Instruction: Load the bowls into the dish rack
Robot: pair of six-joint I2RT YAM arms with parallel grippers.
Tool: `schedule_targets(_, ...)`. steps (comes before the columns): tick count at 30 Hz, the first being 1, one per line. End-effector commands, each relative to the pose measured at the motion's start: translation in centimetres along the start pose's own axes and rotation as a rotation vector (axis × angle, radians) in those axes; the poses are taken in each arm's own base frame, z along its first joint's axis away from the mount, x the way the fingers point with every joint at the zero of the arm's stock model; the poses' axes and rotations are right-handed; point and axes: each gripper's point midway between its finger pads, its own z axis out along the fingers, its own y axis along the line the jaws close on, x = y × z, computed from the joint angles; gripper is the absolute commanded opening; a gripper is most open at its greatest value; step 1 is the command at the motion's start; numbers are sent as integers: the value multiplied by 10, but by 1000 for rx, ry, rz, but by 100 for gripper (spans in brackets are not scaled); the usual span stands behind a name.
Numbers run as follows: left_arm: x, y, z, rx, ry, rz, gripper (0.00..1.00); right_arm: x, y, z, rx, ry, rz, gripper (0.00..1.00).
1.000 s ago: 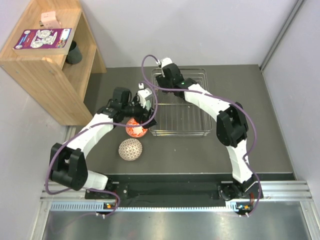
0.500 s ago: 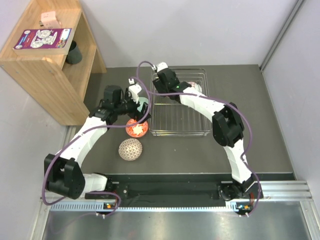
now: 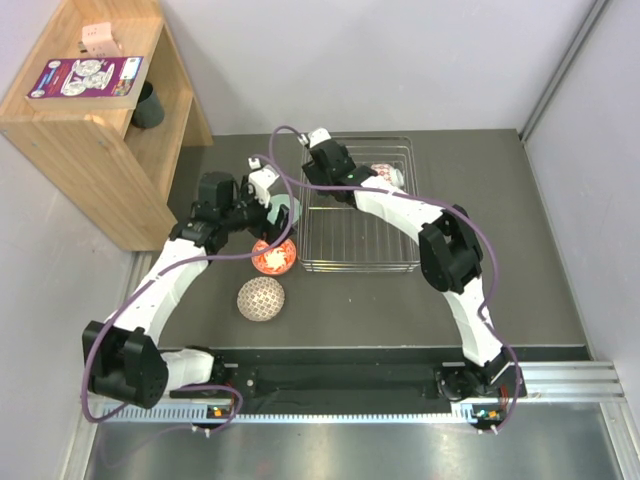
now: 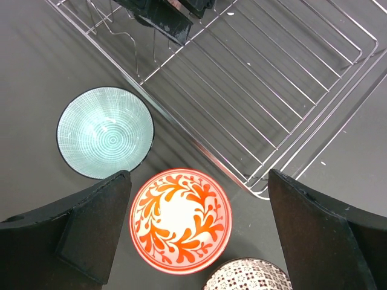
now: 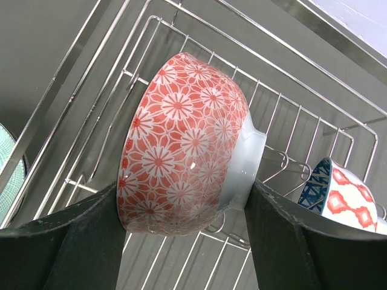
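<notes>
Right gripper pinches the red-and-white floral ceramic bowl on edge, rim to base, to slot it upright into the silver wire dish rack; left gripper gapes wide over the orange-scrolled round bowl beside the rack

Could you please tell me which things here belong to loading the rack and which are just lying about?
Job: dish rack; mint bowl; orange scroll bowl; mesh bowl; red flowered bowl; blue mosaic bowl.
Lying about: wooden shelf; dark cup; leaflet; pink box.
</notes>
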Motion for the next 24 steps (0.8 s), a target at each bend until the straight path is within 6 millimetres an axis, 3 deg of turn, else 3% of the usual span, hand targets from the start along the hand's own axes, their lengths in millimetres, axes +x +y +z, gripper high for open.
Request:
schedule_targets(1, -8, 0, -12, -16, -13, 29, 99, -23, 20, 3, -37, -67, 21, 71)
schedule_targets(4, -9, 1, -16, -22, -16, 33, 99, -23, 22, 4, -37, -66, 15, 81)
schedule_targets(10, -8, 9, -21, -68, -3, 33, 99, -25, 25, 1, -33, -67, -1, 85)
schedule_targets(14, -1, 26, -22, -151, 22, 7, 99, -35, 14, -8, 4, -86, 2, 88)
schedule_targets(20, 4, 62, -31, -248, 13, -66, 99, -66, -18, -46, 55, -165, 22, 91)
schedule_targets(24, 10, 71, -23, -247, 24, -83, 99, -93, -43, -82, 94, -242, 45, 92)
